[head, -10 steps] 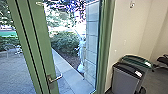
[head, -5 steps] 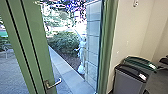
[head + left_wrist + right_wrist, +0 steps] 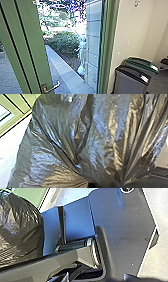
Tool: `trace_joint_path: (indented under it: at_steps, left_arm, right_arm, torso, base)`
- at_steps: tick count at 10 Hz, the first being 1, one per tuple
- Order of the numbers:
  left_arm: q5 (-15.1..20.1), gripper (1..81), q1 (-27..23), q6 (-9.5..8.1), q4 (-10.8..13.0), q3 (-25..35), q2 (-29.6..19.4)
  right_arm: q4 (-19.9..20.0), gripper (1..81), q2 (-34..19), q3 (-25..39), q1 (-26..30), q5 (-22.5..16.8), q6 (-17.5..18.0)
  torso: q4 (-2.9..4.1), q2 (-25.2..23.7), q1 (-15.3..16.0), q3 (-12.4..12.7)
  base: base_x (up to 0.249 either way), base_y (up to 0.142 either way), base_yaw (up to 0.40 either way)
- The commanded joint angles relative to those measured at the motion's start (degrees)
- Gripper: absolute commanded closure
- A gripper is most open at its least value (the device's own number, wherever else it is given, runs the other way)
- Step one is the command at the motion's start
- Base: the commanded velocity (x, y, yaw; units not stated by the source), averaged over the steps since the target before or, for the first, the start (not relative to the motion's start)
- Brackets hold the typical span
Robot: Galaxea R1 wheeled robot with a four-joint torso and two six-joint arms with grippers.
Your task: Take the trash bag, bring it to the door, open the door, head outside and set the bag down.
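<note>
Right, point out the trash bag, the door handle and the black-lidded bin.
Trash bag (image 3: 100,141): left wrist view, on its creased dark plastic.
Door handle (image 3: 53,88): head view, on the lever.
Black-lidded bin (image 3: 128,83): head view, on the grey body below the lid.

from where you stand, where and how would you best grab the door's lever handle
Probably by the bar of the lever handle, toward its free end, coming from the room side: it juts out from the green door stile, which should leave space to close around it.
</note>
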Motion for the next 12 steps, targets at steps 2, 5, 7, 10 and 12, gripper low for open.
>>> trace_joint_path:
  at_steps: [2,5,7,10,12]
  left_arm:
    - [3.2,81.1,-3.4,0.23,0.3,-0.2,-0.3]
    - [3.2,81.1,-3.4,0.24,0.3,-0.2,-0.3]
    - [2.8,81.1,-2.7,0.41,0.5,-0.1,-0.2]
    - [-3.2,81.1,-0.6,0.32,2.4,0.9,-0.4]
    - [-3.3,81.1,-0.5,0.32,2.4,0.9,-0.6]
  right_arm:
    - [-0.8,1.0,0.7,0.5,2.3,-3.2,-0.3]
    - [-0.8,1.0,0.7,0.6,2.1,-3.1,-0.3]
    - [-0.8,1.0,0.6,0.7,1.5,-2.9,-0.5]
    - [-2.1,1.0,0.5,2.2,1.2,0.0,-0.7]
    - [-2.2,1.0,0.6,2.2,1.3,0.0,-0.7]
  torso:
    - [0.0,0.0,0.0,0.0]
    - [0.0,0.0,0.0,0.0]
    - [0.0,0.0,0.0,0.0]
    - [0.0,0.0,0.0,0.0]
    - [0.0,0.0,0.0,0.0]
  base:
    - [0.079,0.0,0.0]
    - [0.022,0.0,0.0]
    - [0.0,0.0,0.0]
    - [0.0,0.0,0.0]
    - [0.0,0.0,0.0]
